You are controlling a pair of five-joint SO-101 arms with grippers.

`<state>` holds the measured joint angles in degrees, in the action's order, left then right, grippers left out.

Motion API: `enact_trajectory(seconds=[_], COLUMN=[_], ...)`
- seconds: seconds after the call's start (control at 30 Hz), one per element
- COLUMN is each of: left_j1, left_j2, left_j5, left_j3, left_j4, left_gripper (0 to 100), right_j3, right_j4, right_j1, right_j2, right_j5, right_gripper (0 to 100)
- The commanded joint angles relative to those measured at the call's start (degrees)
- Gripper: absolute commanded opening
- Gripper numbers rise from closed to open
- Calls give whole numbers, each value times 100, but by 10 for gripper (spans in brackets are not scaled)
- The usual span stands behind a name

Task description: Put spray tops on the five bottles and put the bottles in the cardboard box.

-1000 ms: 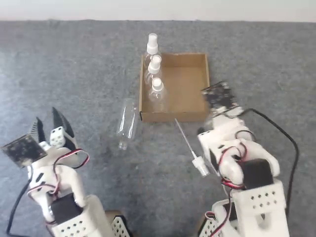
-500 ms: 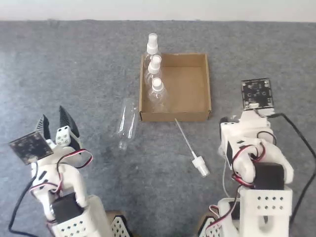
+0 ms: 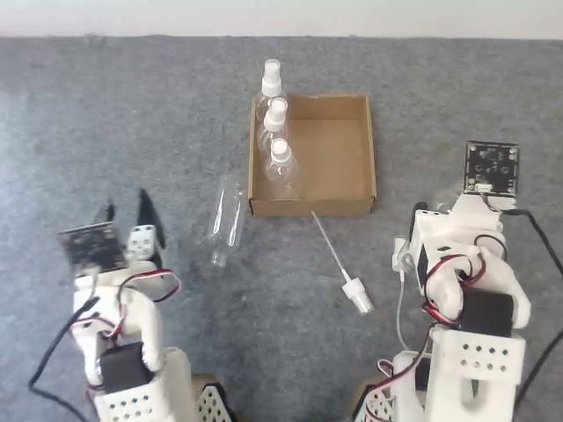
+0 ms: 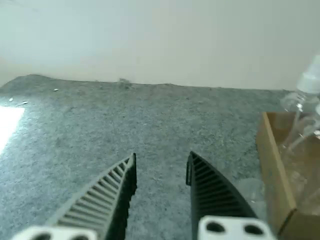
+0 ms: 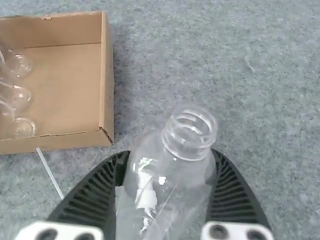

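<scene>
My right gripper [image 5: 170, 159] is shut on a clear bottle [image 5: 172, 150] with an open threaded neck, held over the carpet to the right of the cardboard box [image 5: 107, 75]. Another uncapped bottle [image 3: 226, 218] lies on its side left of the box [image 3: 330, 158]. Three bottles with white spray tops [image 3: 277, 119] stand in a row along the box's left wall. A loose spray top [image 3: 356, 293] with its long tube lies in front of the box. My left gripper [image 3: 126, 207] is open over bare carpet at the near left, its fingers [image 4: 122, 182] holding nothing.
A second small white spray part [image 3: 400, 255] with a thin tube lies beside the right arm's base. Grey carpet [image 3: 132, 114] covers the table. The right half of the box floor is bare. In the left wrist view the box wall [image 4: 272, 165] stands off to one side.
The right arm has swung away from the box's front corner toward the right, carrying the bottle. The left arm has turned slightly to the right, fingers still apart.
</scene>
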<state>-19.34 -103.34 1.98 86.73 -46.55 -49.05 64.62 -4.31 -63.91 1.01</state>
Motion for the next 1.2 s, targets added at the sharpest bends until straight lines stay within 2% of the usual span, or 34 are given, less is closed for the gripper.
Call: enact_trajectory(seconds=[0.0,0.13,0.23,0.43,0.6,0.67,0.83,1.03,1.17], left_j1=[563,686,686,695,703,826,1398,2031,2391], left_j2=[-114,-114,-114,-114,-114,-114,-114,-97,-97], left_j5=[-475,-527,-527,-527,-527,-536,-1099,-1451,-1635], left_j3=[-154,-374,-462,-532,-760,-840,-1156,-1455,-1473], left_j4=[-316,-668,-791,-791,-800,-835,-1319,-1855,-1934], left_gripper=[154,156,156,156,154,154,152,152,152], right_j3=[79,79,44,-325,-325,-325,-334,-334,-334], right_j4=[-154,-163,-295,-769,-769,-769,-769,-778,-884], right_j1=[-66,-110,-418,-629,-655,-655,-664,-1209,-1341], right_j2=[-136,-136,-92,-136,-136,-136,-136,-136,-136], right_j5=[-79,-167,-352,-369,-466,-475,-475,-624,-703], right_gripper=[100,100,100,100,100,100,100,100,100])
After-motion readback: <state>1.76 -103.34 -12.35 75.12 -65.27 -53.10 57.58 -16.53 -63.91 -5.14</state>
